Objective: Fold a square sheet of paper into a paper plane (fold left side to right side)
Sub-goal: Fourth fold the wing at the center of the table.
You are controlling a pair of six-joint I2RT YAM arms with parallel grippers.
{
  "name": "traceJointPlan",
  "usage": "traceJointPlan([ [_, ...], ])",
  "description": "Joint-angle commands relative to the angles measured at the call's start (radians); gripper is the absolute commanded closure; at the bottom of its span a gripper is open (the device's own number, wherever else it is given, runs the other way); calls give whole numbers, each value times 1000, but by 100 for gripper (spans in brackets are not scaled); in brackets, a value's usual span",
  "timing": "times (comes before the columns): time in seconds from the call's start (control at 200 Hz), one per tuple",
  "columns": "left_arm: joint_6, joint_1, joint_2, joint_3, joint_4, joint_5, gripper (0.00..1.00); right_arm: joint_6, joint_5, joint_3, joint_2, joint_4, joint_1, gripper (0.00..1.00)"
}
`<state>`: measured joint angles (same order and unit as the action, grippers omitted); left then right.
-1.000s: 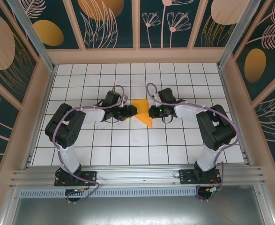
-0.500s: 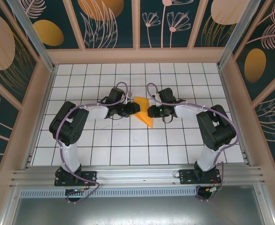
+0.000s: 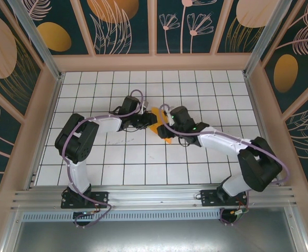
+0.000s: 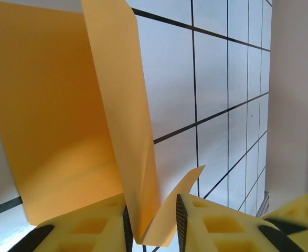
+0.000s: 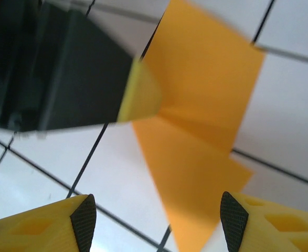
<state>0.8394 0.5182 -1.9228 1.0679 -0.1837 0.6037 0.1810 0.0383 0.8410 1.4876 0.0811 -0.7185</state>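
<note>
Square sheet of paper [image 4: 54,105]: thin, smooth, orange-yellow, partly folded into creased angular flaps, located mid-way across the white grid-tiled table [image 3: 206,89]; one upright flap stands between the still-open fingers of the yellow-padded left gripper [image 4: 151,220], while the right gripper [image 5: 159,215] is held above it, jaws spread wide.

The top camera looks steeply down on the whole tabletop [image 3: 195,168]; both wrist cameras closely face the same paper [image 4: 54,105].

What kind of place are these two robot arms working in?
Probably a purpose-built robot test cell: a white grid-tiled table, printed leaf-pattern wall panels around it, and an aluminium rail carrying both arm bases.
</note>
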Motion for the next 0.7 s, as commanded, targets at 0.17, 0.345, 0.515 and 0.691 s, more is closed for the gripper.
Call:
traceJointPlan([
  [0.17,30,6,33,40,-34,23,72,-16,-107,17,145,-65,-45,34],
  [0.345,35,5,32,43,-35,24,73,-18,-141,28,175,-76,-47,38],
  [0.515,36,6,31,46,-34,25,73,-23,-158,44,204,-72,-47,45],
  [0.691,27,6,43,44,-22,9,66,-24,-154,42,206,-78,-46,57],
])
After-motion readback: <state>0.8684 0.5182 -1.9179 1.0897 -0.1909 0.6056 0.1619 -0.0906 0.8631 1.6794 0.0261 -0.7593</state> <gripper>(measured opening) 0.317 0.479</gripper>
